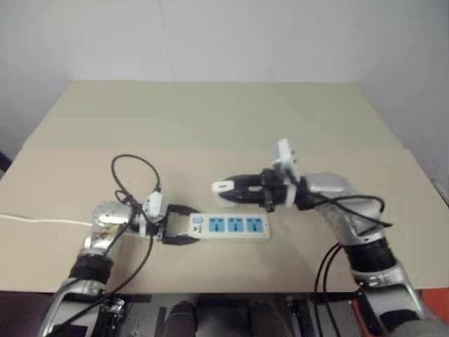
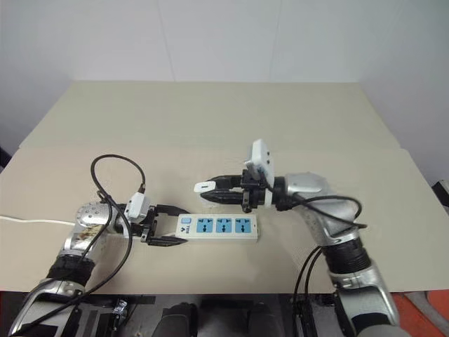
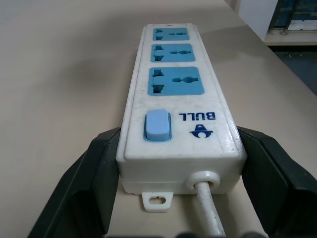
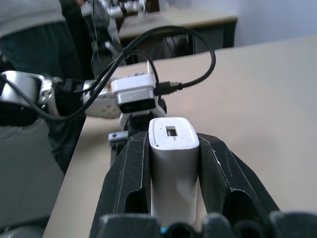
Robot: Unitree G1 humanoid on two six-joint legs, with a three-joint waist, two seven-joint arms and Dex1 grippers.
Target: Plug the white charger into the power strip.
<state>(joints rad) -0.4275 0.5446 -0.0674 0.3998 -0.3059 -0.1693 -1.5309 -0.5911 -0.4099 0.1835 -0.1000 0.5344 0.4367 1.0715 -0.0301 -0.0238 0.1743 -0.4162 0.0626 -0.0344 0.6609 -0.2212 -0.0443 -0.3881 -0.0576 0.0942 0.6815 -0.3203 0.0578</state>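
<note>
On the counter (image 1: 210, 119), close to its near edge, the power strip (image 1: 230, 226) lay flat with its three blue socket panels facing up, and the left tool (image 1: 184, 225) was pinching its switch end, one black finger on each long side where the cord leaves. Just above and slightly behind the strip, the right tool (image 2: 208, 188) hung level, pointing toward the robot's left, clamped on the white charger (image 2: 205, 187), which stuck out past the fingertips.

The prongs could not be made out, so even with the port end up their facing was uncertain. The charger's pose was upright, but whether it would need to be turned before it could meet a socket was uncertain too; a push at a slant would likely jam against the blue panel or twist the charger between the fingers. The left hold sat at one end only, so pressure on the far sockets might pivot or tip the strip. The cord near the left wrist could snag.
</note>
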